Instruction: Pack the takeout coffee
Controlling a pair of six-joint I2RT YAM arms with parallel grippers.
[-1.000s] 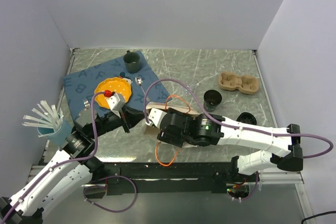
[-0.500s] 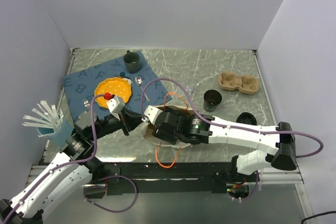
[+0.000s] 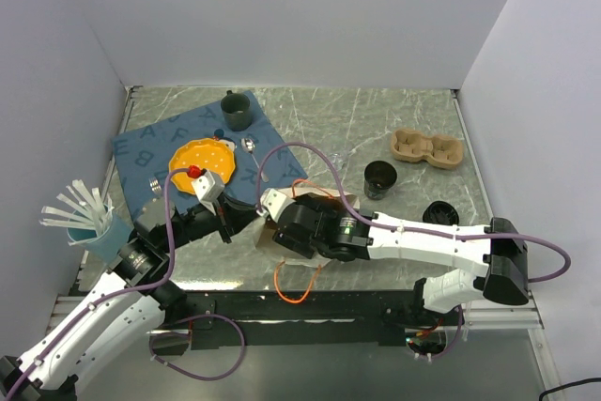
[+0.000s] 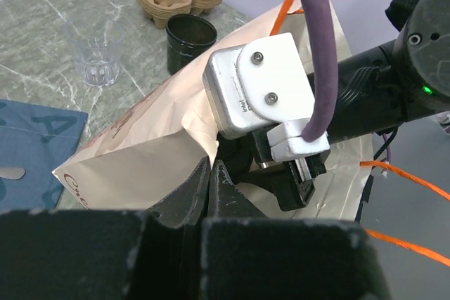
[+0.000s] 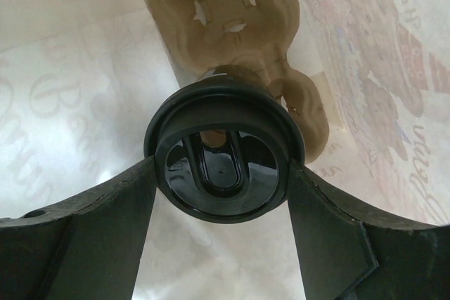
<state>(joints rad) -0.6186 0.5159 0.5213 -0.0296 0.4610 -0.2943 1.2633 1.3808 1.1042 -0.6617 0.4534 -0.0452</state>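
Cup [image 5: 223, 194], lid toward the wrist, clamped in right tool [image 5: 222, 168]; left tool [image 4: 209, 173] pinches bag [image 4: 140, 138].

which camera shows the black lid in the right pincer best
The right wrist view: the black lid sits in the centre of the frame, gripped by the right pincer inside the paper bag. The top view hides it under the bag and right arm; the left wrist view shows only the bag's outside.

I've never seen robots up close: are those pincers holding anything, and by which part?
The right pincer clasps a coffee cup by the sides of its black lid, inside the paper bag. The left pincer pinches the bag's open edge.
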